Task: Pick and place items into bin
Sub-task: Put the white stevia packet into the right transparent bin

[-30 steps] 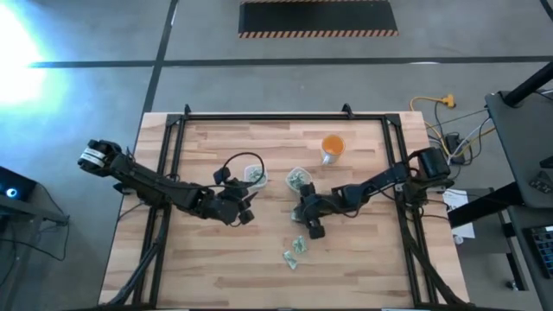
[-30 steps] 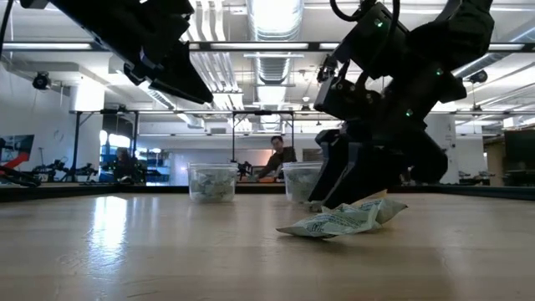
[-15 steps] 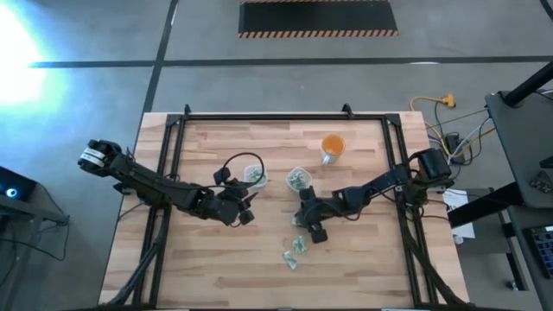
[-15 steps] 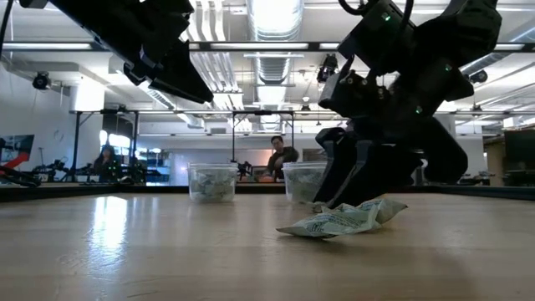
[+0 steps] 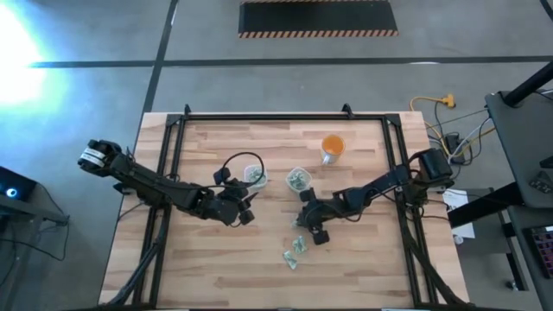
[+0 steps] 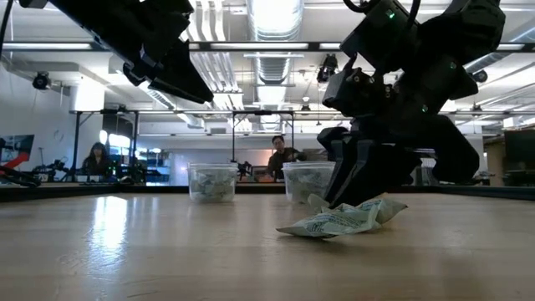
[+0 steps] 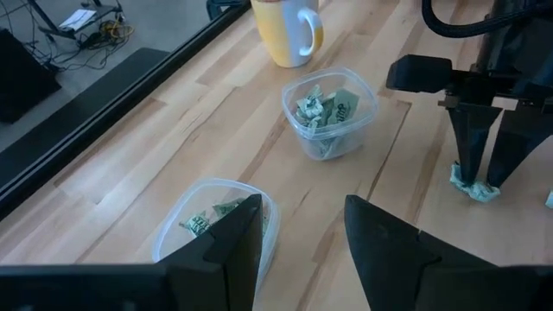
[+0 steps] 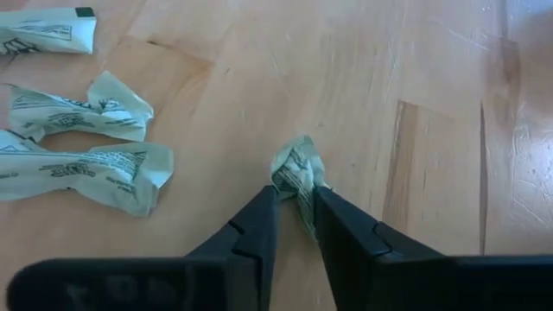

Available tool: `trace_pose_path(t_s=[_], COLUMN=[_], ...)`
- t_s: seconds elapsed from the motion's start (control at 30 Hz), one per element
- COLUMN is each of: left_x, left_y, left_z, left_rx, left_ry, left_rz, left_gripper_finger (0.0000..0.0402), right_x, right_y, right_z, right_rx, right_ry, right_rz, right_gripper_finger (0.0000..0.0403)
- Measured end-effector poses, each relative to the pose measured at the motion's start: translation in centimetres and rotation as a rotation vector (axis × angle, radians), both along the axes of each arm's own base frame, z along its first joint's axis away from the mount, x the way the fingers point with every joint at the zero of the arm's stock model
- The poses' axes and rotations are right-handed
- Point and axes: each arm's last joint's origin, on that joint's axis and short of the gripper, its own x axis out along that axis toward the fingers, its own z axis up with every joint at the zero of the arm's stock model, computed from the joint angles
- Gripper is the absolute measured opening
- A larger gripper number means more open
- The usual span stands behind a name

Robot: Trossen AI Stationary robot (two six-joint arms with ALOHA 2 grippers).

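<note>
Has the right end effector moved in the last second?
Yes. In the high view the right end effector edged away from the clear cup, toward the loose wrappers.

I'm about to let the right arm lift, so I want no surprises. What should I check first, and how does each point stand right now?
1. Right gripper closed on one wrapper at the wood: ok.
2. Only one piece pinched; the three other wrappers lie apart from the fingers: ok.
3. Grip is secure: cannot tell; only the wrapper's edge sits between the tips.
4. Nearest clear cup upright and open on top, with wrappers already inside: ok.
5. Left gripper out of the way, open above the other clear cup: ok.
6. Orange mug apart from the right arm: ok.
</note>
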Motion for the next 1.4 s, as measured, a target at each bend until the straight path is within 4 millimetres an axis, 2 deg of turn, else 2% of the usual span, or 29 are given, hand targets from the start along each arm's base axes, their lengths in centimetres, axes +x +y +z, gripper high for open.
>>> trace_pose_path(t_s=[0.37,0.67,0.9,1.03,1.17,1.4], left_x=[0.0,0.0,0.0,0.0,0.0,0.0], left_y=[0.0,0.0,0.0,0.0,0.0,0.0], left_z=[0.0,0.0,0.0,0.0,0.0,0.0], left_rx=[-0.003,-0.003,-0.007,-0.007,-0.007,-0.009], left_ry=[-0.001,-0.001,0.0,0.0,0.0,-0.002], left_rz=[0.002,0.002,-0.002,-0.002,-0.002,-0.001], left_gripper_finger=[0.0148,0.0148,0.0148,0.0148,0.0148,0.0148], right_x=[-0.3,-0.7,-1.7,-2.1,-2.0,-1.2], right_y=[0.2,-0.1,-1.9,-3.5,-5.0,-6.9], right_z=[1.1,4.9,8.1,9.5,9.6,7.5], right_rx=[-0.019,-0.063,-0.312,-0.376,-0.351,-0.291], right_ry=[-0.022,-0.153,-0.237,-0.269,-0.264,-0.183], right_rz=[0.023,0.045,-0.16,-0.284,-0.353,-0.359], right_gripper_finger=[0.0032,0.0028,0.0028,0.0028,0.0028,0.0028])
